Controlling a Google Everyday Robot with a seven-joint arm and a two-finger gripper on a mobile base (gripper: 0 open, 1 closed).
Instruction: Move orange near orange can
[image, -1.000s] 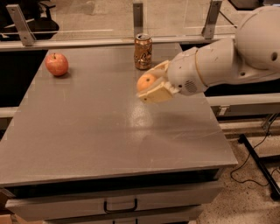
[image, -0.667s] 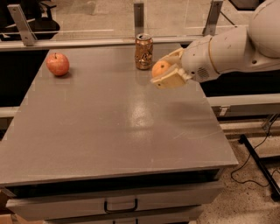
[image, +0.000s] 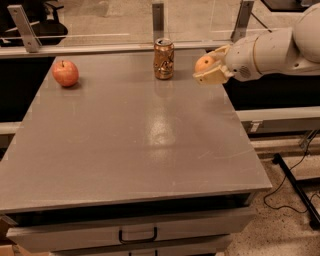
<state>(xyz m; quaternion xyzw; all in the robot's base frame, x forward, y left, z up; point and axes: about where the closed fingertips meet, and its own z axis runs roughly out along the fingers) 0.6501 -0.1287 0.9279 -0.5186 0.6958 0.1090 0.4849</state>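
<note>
Clearly the pincer is clenched on the orange, held above the far right edge of the worktop, near the orange can. Best, I judge, to lower it gently beside the can without knocking it, then let go

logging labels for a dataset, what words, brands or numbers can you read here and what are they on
No text can be read anywhere in this view.
orange can: pale swirl markings only, too blurred to read as letters.
orange, held in the gripper at the far right edge of the table, right of the can: no text.
apple: no sticker or label seen.
</note>
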